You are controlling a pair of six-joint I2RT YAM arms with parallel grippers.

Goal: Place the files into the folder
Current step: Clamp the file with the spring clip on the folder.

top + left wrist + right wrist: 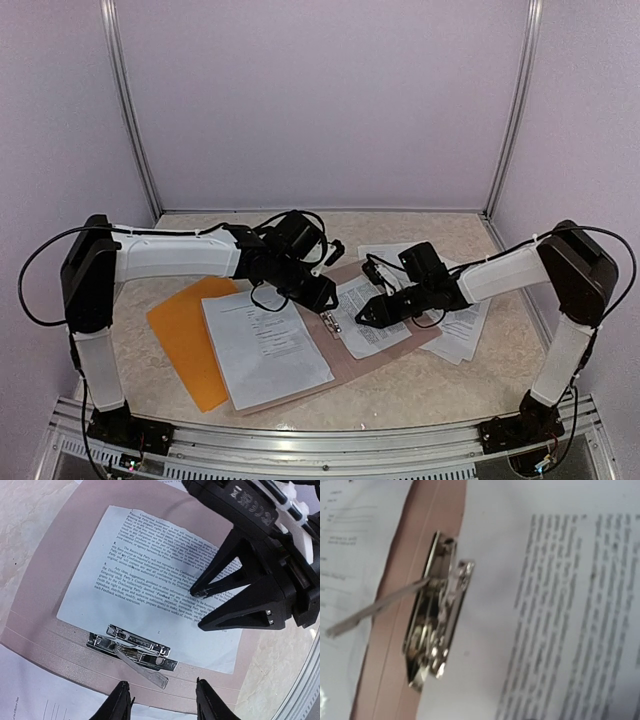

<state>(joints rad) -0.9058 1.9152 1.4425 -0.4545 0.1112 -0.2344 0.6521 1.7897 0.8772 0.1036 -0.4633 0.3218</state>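
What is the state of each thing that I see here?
metal clip: lever swung out.
printed sheet: flat on the brown board.
left gripper: open, empty, above the metal clip.
right gripper: open, tips at the printed sheet.
orange folder: flat, partly covered.
loose sheets: piled loosely, outside the orange folder.

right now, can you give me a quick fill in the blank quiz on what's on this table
1. The folder lying left of the clipboard is ____ in colour.
2. The clip on the clipboard is made of shiny ____.
3. The right gripper points its fingers down at a sheet printed with ____ text.
Missing words: orange; metal; black.
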